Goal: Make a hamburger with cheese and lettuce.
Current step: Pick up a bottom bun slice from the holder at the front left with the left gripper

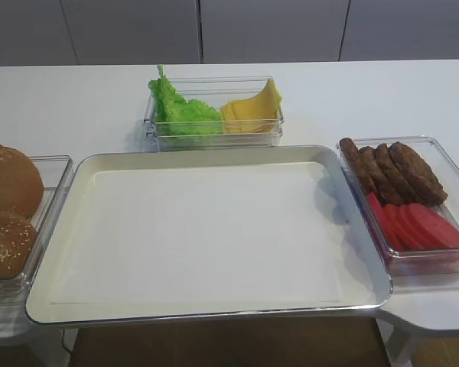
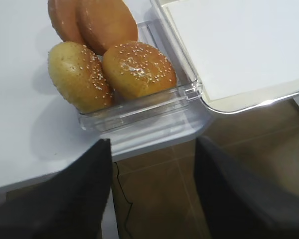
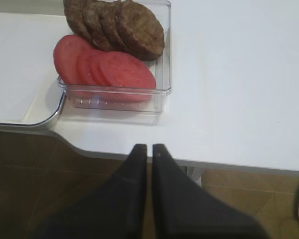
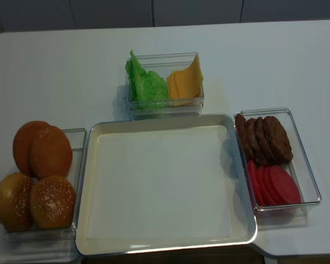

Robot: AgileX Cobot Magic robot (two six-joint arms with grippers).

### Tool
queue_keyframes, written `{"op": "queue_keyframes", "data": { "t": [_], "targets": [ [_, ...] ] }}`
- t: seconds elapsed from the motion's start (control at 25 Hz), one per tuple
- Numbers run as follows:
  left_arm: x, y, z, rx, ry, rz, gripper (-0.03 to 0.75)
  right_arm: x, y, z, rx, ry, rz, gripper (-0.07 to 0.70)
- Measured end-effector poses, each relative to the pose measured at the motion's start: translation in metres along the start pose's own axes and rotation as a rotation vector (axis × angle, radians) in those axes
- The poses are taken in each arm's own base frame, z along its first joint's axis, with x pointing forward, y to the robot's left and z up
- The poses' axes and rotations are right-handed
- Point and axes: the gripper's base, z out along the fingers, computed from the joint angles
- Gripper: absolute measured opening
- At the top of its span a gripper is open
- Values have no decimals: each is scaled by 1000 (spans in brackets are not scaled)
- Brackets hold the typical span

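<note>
1. left gripper (image 2: 152, 191) is hanging with its jaws partly open and nothing between them, above and just past the table edge, near the clear bin of seeded buns (image 2: 138, 68).
2. right gripper (image 3: 149, 149) is sitting pressed closed, holding nothing, near the bin of tomato slices (image 3: 125, 69) and patties (image 3: 139, 30).
3. lettuce (image 4: 146, 82) and cheese (image 4: 186, 81) are sharing one bin behind the tray (image 4: 93, 137).
4. flat bun halves (image 4: 50, 153) are leaning behind the seeded buns.

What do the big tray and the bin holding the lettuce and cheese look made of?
Tray: likely metal, its rim polished and glinting, with a matte cream lining. Bin: clear rigid plastic, it seems; lettuce and cheese show through its walls.
</note>
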Motion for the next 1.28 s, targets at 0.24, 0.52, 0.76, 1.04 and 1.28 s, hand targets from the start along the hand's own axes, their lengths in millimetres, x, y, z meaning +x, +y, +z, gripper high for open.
{"op": "queue_keyframes", "data": {
  "t": [0.24,0.52,0.76,1.04,1.28],
  "targets": [
    [0,0,0,0,0,0,396,0,0,0,0,0,0,41],
    [0,0,0,0,0,0,396,0,0,0,0,0,0,41],
    [0,0,0,0,0,0,396,0,0,0,0,0,0,41],
    [0,-1,0,7,-1,1,396,0,0,0,0,0,0,41],
    [0,-4,0,41,-3,-41,396,0,0,0,0,0,0,41]
  ]
}}
